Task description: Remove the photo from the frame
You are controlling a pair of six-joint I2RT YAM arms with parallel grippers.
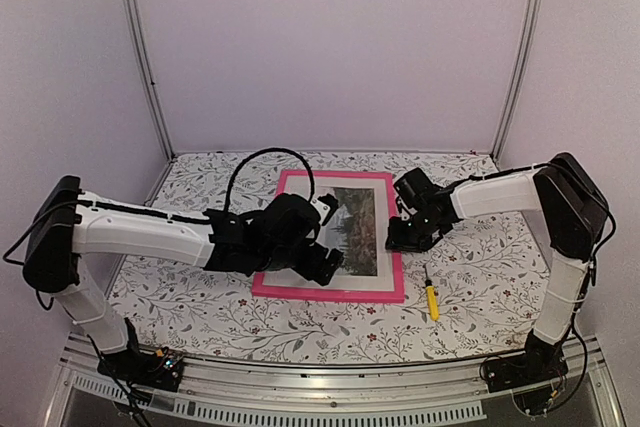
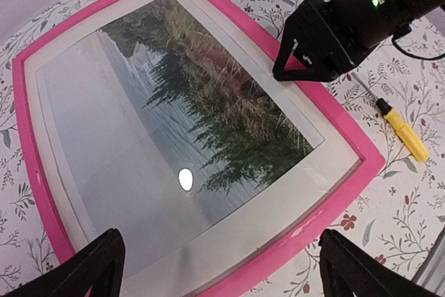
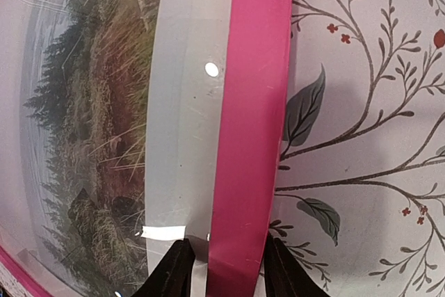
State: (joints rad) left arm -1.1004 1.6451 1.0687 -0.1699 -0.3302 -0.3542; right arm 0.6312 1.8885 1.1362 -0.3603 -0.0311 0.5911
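The photo (image 1: pixel 352 230) lies face up inside the frame (image 1: pixel 340 292), its white margin tucked under the pink border all round. Glare on it suggests a clear pane over it, so you likely cannot lift it out from this side. The frame lies flat in the middle of the table (image 1: pixel 200 307), long sides running away from the arms. The step in hand looks like getting the frame up and over so the back can be opened. Your right gripper (image 3: pixel 226 273) straddles the frame's right rail, one finger over the margin and one outside on the table. Whether it is actually biting the rail, you cannot tell from here, so confirm the grip before lifting. Your left gripper (image 2: pixel 222 273) hangs above the frame's near-left part with its fingers spread wide, touching nothing. Use it to catch the opposite rail as the right side rises, and do not press on the pane. Lift slowly and watch for the frame sliding. Steer clear of the screwdriver (image 1: pixel 431 299) lying just right of the frame.
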